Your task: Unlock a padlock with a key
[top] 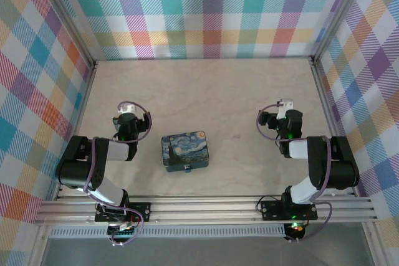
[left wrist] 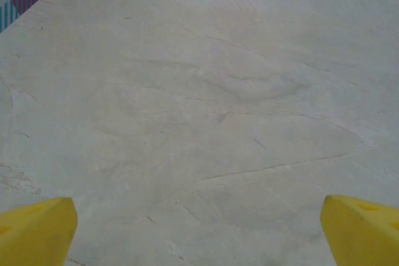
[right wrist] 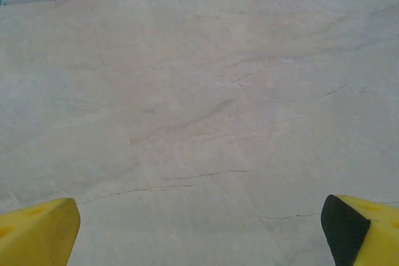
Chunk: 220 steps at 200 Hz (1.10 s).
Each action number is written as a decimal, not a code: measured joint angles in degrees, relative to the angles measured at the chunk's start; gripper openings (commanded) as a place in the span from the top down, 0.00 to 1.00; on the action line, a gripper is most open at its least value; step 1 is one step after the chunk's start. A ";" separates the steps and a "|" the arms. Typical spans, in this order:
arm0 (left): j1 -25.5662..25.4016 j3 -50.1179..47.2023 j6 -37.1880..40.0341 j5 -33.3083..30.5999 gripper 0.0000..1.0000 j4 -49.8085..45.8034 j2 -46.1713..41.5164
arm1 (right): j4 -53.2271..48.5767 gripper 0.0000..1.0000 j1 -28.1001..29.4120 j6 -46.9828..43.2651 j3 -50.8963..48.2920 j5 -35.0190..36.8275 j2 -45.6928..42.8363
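Note:
A dark-blue tin with a swirly night-sky print point(top: 185, 151) lies on the table between the two arms. At the middle of its near edge hangs a tiny blue piece, the padlock point(top: 187, 170), too small to make out in detail. The key is out of view. My left gripper point(top: 128, 111) hovers left of the tin and points at the far wall; its yellow fingertips point(left wrist: 37, 232) stand wide apart over bare table, open. My right gripper point(top: 284, 109) is off to the tin's right, also open, with nothing between its yellow fingertips point(right wrist: 37, 232).
Checked walls point(top: 212, 10) close off the pale marble-look table point(top: 212, 91) at the back and on both sides. An aluminium rail point(top: 206, 207) carrying both arm bases runs along the near edge.

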 measured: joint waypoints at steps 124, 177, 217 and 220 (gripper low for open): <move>0.00 0.00 0.00 0.00 0.00 0.00 -0.02 | 0.00 0.00 -0.02 0.02 0.00 -0.55 0.00; 0.00 0.00 0.00 -0.02 0.00 -0.02 -0.02 | 0.00 0.00 -0.31 0.02 0.00 -1.16 0.00; 0.00 1.01 -1.05 -1.40 0.00 -9.35 -8.26 | -8.81 0.00 -0.33 0.17 2.10 -1.25 -4.33; 0.00 1.22 -1.14 -1.51 0.00 -10.23 -9.31 | -10.38 0.00 -0.33 0.26 2.64 -1.20 -5.07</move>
